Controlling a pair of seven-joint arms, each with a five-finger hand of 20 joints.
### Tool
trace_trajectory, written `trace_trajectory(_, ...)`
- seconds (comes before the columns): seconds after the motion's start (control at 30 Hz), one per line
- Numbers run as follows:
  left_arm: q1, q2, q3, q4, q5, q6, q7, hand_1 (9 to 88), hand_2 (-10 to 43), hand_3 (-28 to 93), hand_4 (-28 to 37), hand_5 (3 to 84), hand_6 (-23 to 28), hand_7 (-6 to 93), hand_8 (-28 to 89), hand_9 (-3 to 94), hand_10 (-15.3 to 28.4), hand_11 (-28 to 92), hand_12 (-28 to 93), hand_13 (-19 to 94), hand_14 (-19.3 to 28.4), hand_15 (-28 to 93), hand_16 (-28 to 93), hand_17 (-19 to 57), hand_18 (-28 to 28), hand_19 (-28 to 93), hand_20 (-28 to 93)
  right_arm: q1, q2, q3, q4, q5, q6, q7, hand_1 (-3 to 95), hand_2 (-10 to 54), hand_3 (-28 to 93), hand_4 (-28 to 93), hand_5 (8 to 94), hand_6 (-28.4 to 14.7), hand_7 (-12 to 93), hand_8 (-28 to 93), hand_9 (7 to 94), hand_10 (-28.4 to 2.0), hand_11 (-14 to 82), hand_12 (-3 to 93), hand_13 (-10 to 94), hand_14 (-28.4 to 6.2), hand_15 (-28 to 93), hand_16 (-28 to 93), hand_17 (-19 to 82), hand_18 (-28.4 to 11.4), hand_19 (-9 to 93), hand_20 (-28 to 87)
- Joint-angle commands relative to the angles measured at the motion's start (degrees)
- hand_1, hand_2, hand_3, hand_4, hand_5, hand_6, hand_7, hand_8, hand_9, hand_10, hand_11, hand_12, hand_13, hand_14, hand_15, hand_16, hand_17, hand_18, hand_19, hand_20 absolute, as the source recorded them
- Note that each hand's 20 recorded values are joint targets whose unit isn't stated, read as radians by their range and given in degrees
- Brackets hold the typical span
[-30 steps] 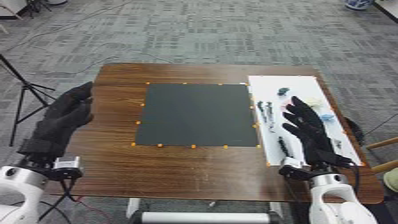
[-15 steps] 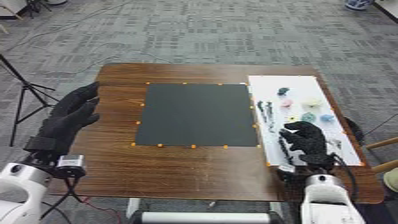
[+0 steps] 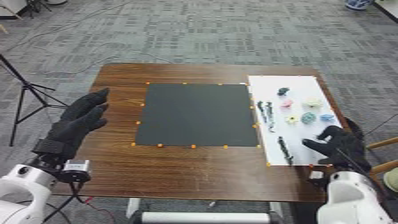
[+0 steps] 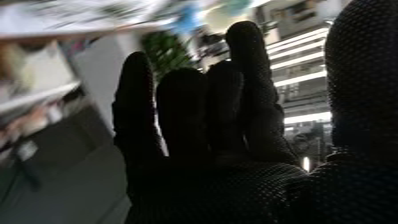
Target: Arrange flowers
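Approx. 6 flwrs (image 3: pixel 308 118), 3 stems (image 3: pixel 284 148) & 2 mats (image 3: pixel 195 115).

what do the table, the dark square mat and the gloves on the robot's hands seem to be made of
Table: wood or wood-look laminate, brown with streaky grain and a slight sheen. Mat: perhaps paper or felt, flat, matte dark grey. Gloves: knitted or meshed fabric, black, with a fine dotted texture.
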Motion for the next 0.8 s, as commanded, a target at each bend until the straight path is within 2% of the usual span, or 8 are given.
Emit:
trace_trajectory(0.03,1.1,-0.39,-1.10,-0.43,-0.22,-0.61,-0.66,39.6,-8.8,38,-28.2,14.8,0.7,24.9,-12,8.5,6.8,24,19,2,8.9,39,-8,-10.7,20.9,36,9,-5.0,-0.4,-2.9,-2.1,-9.5,2.2,-1.2,40.6,-9.5,55,-28,44.8,-3.0,61,-23,48.6,-14.1,71.7,58.8,50,-14.5,85,44,21,-19.7,73,42)
trace_trajectory(0.17,1.7,-0.81,-1.89,-0.73,-0.32,0.54,-0.30,39.5,-8.7,38,-28.3,14.7,0.7,24.8,-11,8.3,6.8,24,19,2,9.0,39,-8,-10.7,20.8,36,9,-3.6,-0.2,-4.5,-2.3,-9.8,3.7,-0.8,39.0,-9.5,56,-28,44.8,-3.2,61,-23,48.6,-14.2,72.0,58.9,50,-14.8,85,45,21,-19.7,73,42)
trace_trajectory(0.27,2.0,-0.85,-2.58,-0.79,-0.80,0.67,-0.28,39.4,-8.7,38,-28.3,14.8,0.7,24.7,-11,8.3,6.8,24,19,2,9.0,39,-7,-10.9,20.8,36,9,-2.0,0.0,-5.5,-2.1,-10.4,4.3,-0.3,38.2,-9.5,57,-28,44.6,-3.3,61,-23,48.5,-14.2,72.0,59.1,50,-14.8,85,45,21,-19.7,73,42)
trace_trajectory(0.33,1.8,-0.87,-2.63,-0.72,-0.65,0.91,-0.07,39.3,-8.5,38,-28.3,14.8,0.7,24.7,-11,8.4,6.8,24,19,2,9.0,39,-7,-10.9,20.8,36,9,-0.4,-0.2,-6.5,-1.2,-9.5,4.2,-1.1,36.4,-9.5,60,-28,44.5,-3.3,61,-23,48.5,-14.3,72.0,59.1,50,-14.8,85,45,21,-19.8,73,42)
trace_trajectory(0.43,1.8,-1.08,-2.73,-0.80,-0.74,1.05,0.18,39.1,-8.4,38,-28.3,14.8,0.7,24.7,-11,8.4,6.8,24,19,2,9.0,39,-7,-11.1,20.8,36,9,1.5,-0.9,-8.0,0.7,-7.9,2.7,-2.8,36.3,-9.5,60,-28,44.5,-3.3,61,-23,48.5,-14.3,72.1,59.1,49,-14.8,85,45,21,-19.8,73,42)
trace_trajectory(0.5,1.9,-1.17,-2.75,-0.89,-0.65,1.71,0.61,39.0,-8.2,38,-28.3,14.8,0.7,24.7,-11,8.4,6.8,24,19,2,9.0,39,-7,-11.1,20.8,36,9,2.5,-1.0,-9.0,1.8,-7.0,2.0,-3.2,35.5,-9.5,61,-28,44.4,-3.4,61,-23,48.2,-14.3,72.0,59.2,49,-14.7,85,44,21,-19.7,73,42)
trace_trajectory(0.7,1.8,-0.59,-3.04,-0.62,-0.99,1.93,0.88,38.7,-8.3,38,-28.3,14.9,0.7,24.4,-11,8.4,6.8,23,19,2,8.9,39,-7,-11.1,20.8,36,9,4.1,-1.2,-10.4,4.4,-6.4,0.0,-3.6,35.0,-9.5,62,-28,44.1,-3.4,60,-23,47.6,-14.3,71.9,58.7,49,-14.7,85,44,20,-19.5,73,41)
trace_trajectory(0.8,1.8,-0.55,-3.05,-0.63,-1.24,2.11,1.22,39.3,-8.0,37,-28.3,14.9,0.7,24.3,-11,8.4,6.8,23,19,2,9.0,39,-7,-11.2,20.8,36,9,3.8,-1.8,-9.5,5.1,-4.7,-3.4,-4.7,34.3,-9.5,63,-28,44.1,-3.4,60,-23,47.4,-14.4,71.9,58.6,49,-14.7,85,44,20,-19.4,72,41)
